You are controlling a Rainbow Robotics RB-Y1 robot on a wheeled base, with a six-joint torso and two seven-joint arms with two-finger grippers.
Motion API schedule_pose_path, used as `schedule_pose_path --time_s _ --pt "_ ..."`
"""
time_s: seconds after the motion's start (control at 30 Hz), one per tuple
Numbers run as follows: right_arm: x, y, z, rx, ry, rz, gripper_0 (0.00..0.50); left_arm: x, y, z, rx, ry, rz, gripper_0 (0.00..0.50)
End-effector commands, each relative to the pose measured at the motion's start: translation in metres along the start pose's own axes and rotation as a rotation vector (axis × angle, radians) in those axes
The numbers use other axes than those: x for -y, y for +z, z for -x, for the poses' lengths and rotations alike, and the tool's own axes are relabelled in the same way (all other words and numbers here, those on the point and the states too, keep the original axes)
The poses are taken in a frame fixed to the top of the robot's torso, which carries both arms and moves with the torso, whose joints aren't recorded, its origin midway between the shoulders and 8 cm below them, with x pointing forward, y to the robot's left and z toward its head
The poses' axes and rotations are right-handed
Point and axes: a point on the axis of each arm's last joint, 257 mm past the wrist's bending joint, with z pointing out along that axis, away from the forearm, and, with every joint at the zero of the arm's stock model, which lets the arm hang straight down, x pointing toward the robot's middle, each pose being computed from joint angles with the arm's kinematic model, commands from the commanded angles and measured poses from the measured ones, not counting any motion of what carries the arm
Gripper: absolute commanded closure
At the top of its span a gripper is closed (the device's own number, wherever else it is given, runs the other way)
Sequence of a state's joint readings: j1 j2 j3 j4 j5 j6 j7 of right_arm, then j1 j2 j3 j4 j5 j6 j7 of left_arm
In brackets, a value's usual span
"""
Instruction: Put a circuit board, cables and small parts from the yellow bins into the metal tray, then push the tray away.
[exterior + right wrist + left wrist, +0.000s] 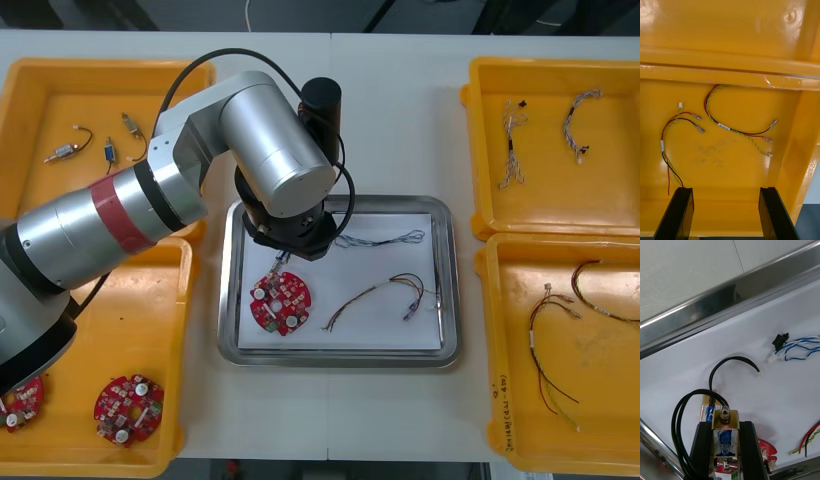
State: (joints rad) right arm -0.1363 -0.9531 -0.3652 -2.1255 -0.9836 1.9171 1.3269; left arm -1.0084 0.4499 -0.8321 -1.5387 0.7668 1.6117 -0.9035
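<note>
My left gripper (725, 425) is shut on a small metal part (726, 433) with a black cable looped off it. It hangs low over the white inside of the metal tray (452, 290); in the front view the arm's wrist covers it near the tray's left side. In the tray lie a round red circuit board (280, 302), a twisted blue and white cable (385, 240) and a red and yellow cable (385, 295). My right gripper (725, 195) stands open above a yellow bin floor, with red and yellow cables (733, 129) lying beyond its fingertips.
The far left bin (30, 80) holds small metal parts (65, 152). Two more circuit boards (128, 408) lie in the near left bin. The far right bin holds cables (515, 140), the near right bin red and yellow ones (560, 340).
</note>
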Motion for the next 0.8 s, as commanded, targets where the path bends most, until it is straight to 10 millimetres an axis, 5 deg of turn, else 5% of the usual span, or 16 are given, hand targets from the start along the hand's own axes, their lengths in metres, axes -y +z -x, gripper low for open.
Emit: schedule_pose_path --time_s 0.03,0.17,0.33,0.37,0.8 --pt "0.011 -0.002 -0.005 0.007 0.098 -0.007 0.0 0.02 -0.009 0.01 0.034 0.068 -0.009 0.498" --pt "0.008 -0.001 -0.004 0.017 0.112 0.013 0.0 0.021 -0.009 0.011 0.036 0.06 -0.011 0.478" --pt "0.007 -0.001 -0.002 0.029 0.138 0.026 0.0 0.022 -0.009 0.013 0.047 0.053 -0.016 0.081" --pt "0.007 -0.001 -0.002 0.029 0.14 0.027 0.0 0.022 -0.009 0.014 0.048 0.051 -0.017 0.053" --pt "0.001 -0.006 0.012 0.073 0.165 0.049 0.0 0.014 -0.012 0.019 0.061 0.032 -0.013 0.0"
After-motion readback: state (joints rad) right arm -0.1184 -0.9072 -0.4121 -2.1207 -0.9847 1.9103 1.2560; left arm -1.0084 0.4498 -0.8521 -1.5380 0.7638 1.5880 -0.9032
